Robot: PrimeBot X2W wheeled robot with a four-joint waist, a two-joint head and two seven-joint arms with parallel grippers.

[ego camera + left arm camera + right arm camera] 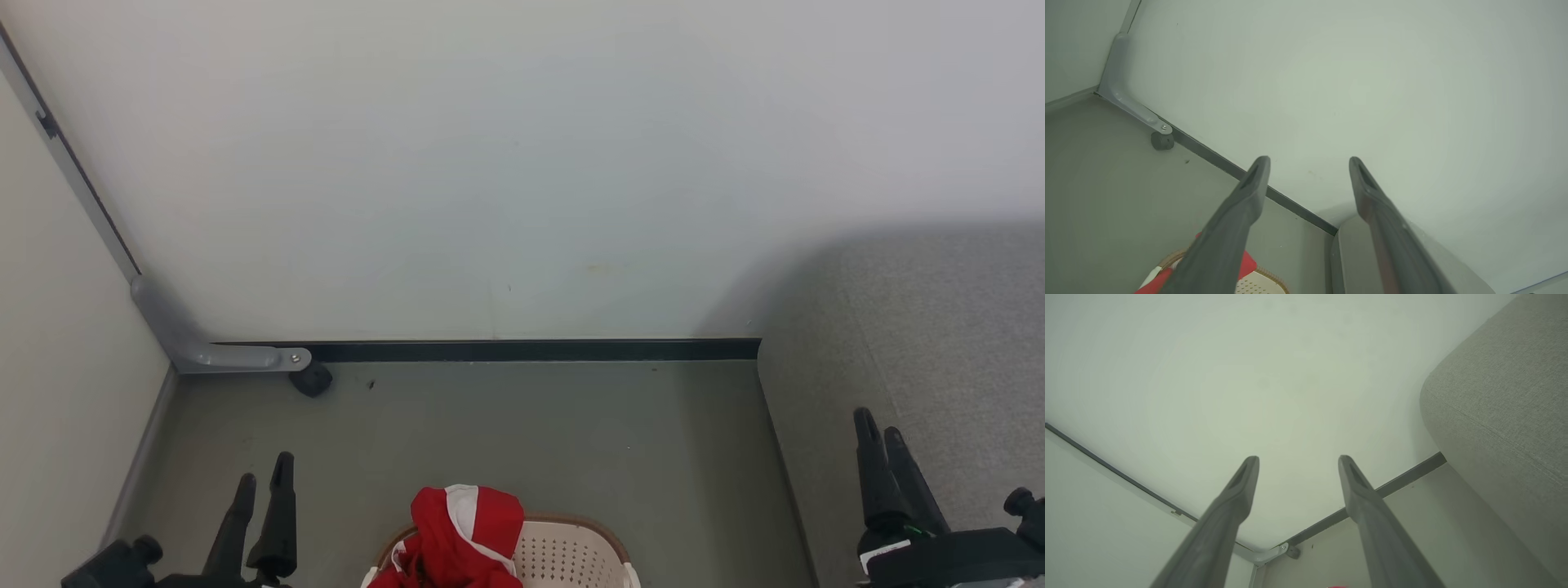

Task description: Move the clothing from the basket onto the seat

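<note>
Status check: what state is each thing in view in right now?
clothing: heaped in the basket, rising above its rim.
basket: upright on the floor, holding clothing.
seat: no clothing on the part visible.
left gripper: open, empty.
right gripper: open, empty.

We are looking at our left gripper (264,469): two long, tapering matte dark grey fingers (1229,228) rising from a black housing (106,567), with a round black knob (147,549) jutting from its outer side. Our right gripper (877,422) is showing the same build, and it is also carrying a small white label (883,555) and a tiny green mark (918,531) just below the fingers. Each fingertip is bearing a narrow slot-shaped recess (1240,473).
</note>
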